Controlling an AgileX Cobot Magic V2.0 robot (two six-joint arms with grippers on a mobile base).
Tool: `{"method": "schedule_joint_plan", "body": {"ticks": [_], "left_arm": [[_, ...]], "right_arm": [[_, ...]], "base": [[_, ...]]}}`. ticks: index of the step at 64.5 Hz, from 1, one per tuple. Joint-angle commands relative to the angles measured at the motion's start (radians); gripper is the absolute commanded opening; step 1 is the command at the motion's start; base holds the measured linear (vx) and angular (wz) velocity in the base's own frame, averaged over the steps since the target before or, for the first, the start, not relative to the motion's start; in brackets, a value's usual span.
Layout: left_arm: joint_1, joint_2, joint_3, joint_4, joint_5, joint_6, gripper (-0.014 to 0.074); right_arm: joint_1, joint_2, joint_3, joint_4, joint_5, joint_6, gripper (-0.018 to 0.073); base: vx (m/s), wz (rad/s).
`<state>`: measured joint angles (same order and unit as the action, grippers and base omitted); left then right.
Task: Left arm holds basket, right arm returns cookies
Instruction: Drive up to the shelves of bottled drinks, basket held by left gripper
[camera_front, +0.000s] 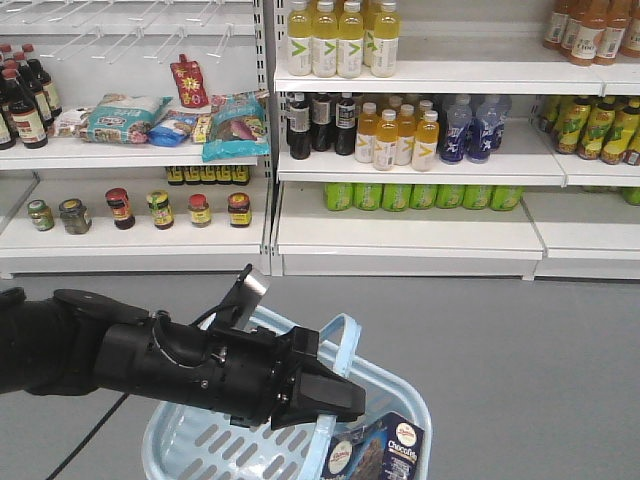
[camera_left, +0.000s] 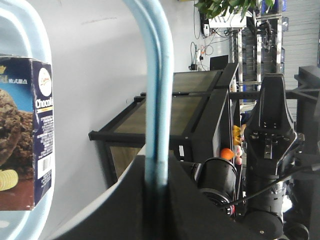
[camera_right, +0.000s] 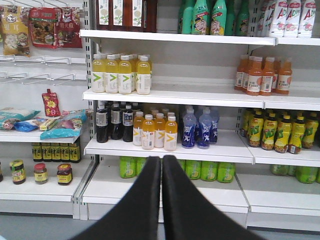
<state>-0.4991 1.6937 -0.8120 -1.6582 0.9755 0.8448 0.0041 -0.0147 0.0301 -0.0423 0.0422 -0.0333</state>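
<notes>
Firmly the left jaws pinched the basket (camera_front: 195, 447) handle (camera_left: 157, 100). Cookies (camera_front: 385, 452) leaned on end inside, just beside them. The right jaws, pressed together and empty, faced the shelves (camera_right: 200, 97), so the cookies were probably below.

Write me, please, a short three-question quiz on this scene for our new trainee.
1. True or false: the left gripper is clamped on the handle of the basket.
2. Fill the blank: the right gripper is ___ and holds nothing.
3. Where is the cookies carton? A: in the right gripper. B: in the basket. C: in the left gripper.

Key: 1 true; 2 shut; 3 B.
</notes>
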Motion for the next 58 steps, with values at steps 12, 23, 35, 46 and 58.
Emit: {"method": "schedule_joint_plan", "body": {"ticks": [12,23,35,46,58], "left_arm": [[-0.001,-0.048,-0.028,-0.071,0.070,0.004,-0.0006],[-0.001,-0.048,-0.028,-0.071,0.070,0.004,-0.0006],[-0.001,-0.048,-0.028,-0.071,0.070,0.004,-0.0006],[-0.001,-0.048,-0.028,-0.071,0.070,0.004,-0.0006],[-0.001,-0.048,-0.028,-0.071,0.070,0.004,-0.0006]], "right_arm": [[0.000,-0.007,-0.001,-0.005,-0.073,-0.001,-0.0008],[0.000,-0.007,-0.001,-0.005,-0.073,-0.001,-0.0008],[0.000,-0.007,-0.001,-0.005,-0.073,-0.001,-0.0008],[0.000,-0.007,-0.001,-0.005,-0.073,-0.001,-0.0008],[0.000,-0.007,-0.001,-0.005,-0.073,-0.001,-0.0008]], "base": [[0.37,0.01],[0.36,-0.01],[0.36,-0.10],[0.34,-0.31],[0.30,-0.53]]}}
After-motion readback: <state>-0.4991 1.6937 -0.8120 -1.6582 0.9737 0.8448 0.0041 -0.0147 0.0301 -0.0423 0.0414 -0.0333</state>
